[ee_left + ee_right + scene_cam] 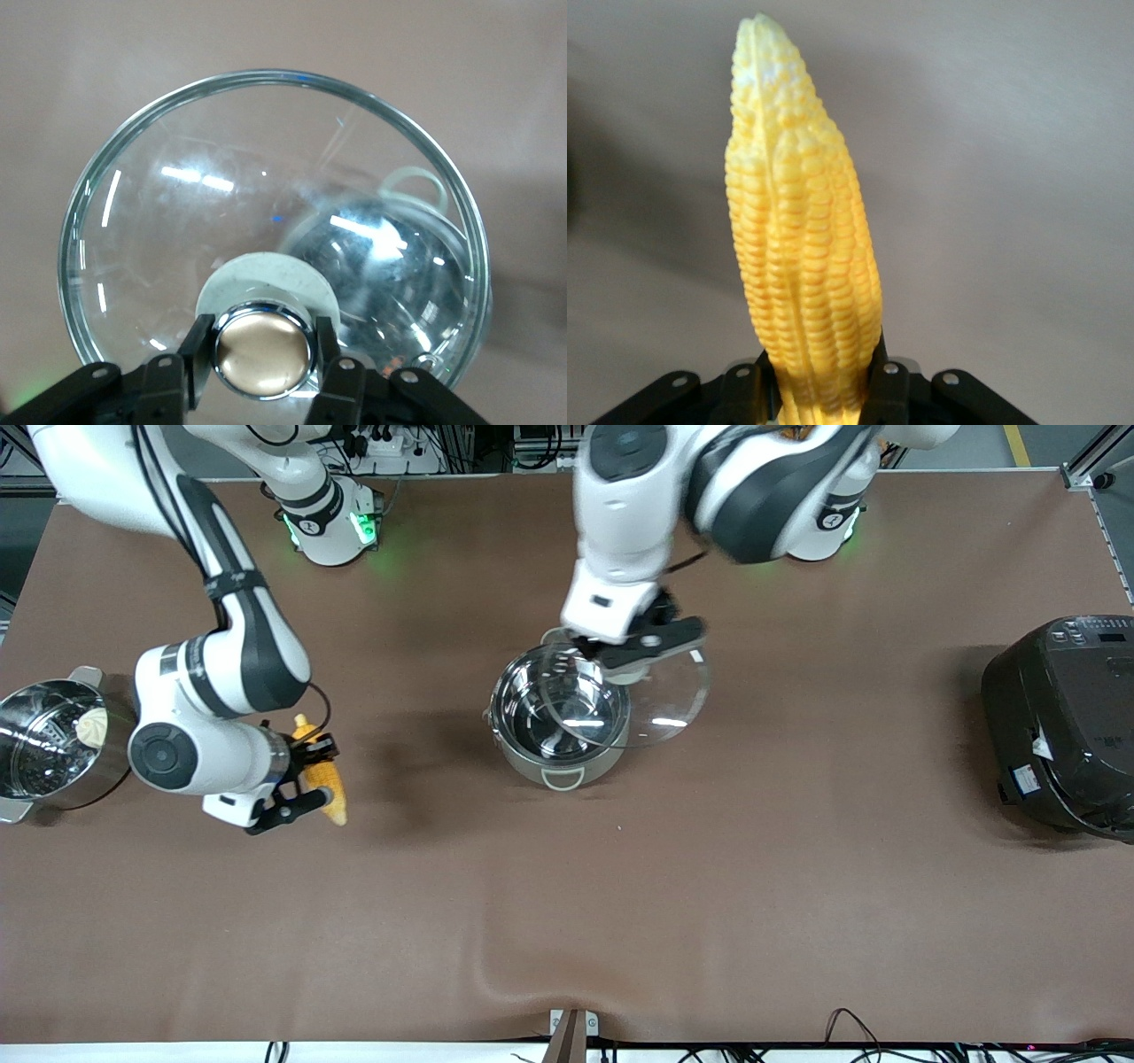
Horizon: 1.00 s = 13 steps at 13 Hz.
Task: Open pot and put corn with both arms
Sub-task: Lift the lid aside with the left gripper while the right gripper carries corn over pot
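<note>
Pot (560, 726) sits mid-table, upright, open, nothing inside that I can see; one grey loop handle (563, 779) faces the front cam.

Left gripper (640, 646) is over the pot's rim on the robot-base side, fingers (197, 350) clamped on the brass-coloured knob (264, 348) of the glass lid (651, 695). Lid is up in the air, tilted, partly overlapping the pot opening and hanging out toward the left arm's end of the table. Left wrist view: knob pinched between both pads, pot visible through the glass (390, 266).

Right gripper (306, 779) is off to the right arm's end relative to the pot, well apart from it, closed on the corn (321, 775). In front view, cob long axis runs roughly along the line from robot bases to front cam, one end toward the cam, other end toward the bases. Right wrist view: fingers (890, 390) grip the thick end of the cob (802, 266), tapered tip points away from the gripper along its axis. Can't tell if the corn is clear of the brown table mat (567, 921) or touching it.

Steamer pot (49, 744) w/ white bun (91, 726) is just beside the right arm's wrist, farther from the pot than the corn. Black rice cooker (1063, 726) is at the left arm's end, well apart from the pot.
</note>
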Motion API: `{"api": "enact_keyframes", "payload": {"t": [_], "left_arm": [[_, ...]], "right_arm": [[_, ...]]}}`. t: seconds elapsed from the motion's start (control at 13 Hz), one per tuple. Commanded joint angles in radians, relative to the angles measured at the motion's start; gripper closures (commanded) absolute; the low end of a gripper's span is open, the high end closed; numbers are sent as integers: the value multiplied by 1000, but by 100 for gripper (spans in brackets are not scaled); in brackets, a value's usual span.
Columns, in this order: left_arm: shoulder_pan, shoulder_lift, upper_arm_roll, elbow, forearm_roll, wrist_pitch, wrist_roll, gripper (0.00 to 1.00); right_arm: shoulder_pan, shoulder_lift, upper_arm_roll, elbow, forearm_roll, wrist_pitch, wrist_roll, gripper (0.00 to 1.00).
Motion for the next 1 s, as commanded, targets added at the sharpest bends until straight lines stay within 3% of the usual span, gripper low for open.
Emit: {"api": "enact_keyframes", "payload": {"t": [0.0, 0.23, 0.54, 0.92], "left_arm": [[137, -153, -12, -140, -48, 2, 169, 100], [295, -268, -12, -294, -76, 2, 432, 100], [457, -284, -10, -415, -129, 37, 611, 100], [501, -278, -4, -698, -119, 348, 631, 100]], "right_arm": [[65, 6, 28, 23, 27, -28, 116, 100], [232, 10, 49, 72, 16, -41, 329, 100], [406, 78, 44, 171, 3, -36, 368, 100], [524, 214, 39, 323, -31, -31, 363, 100]]}}
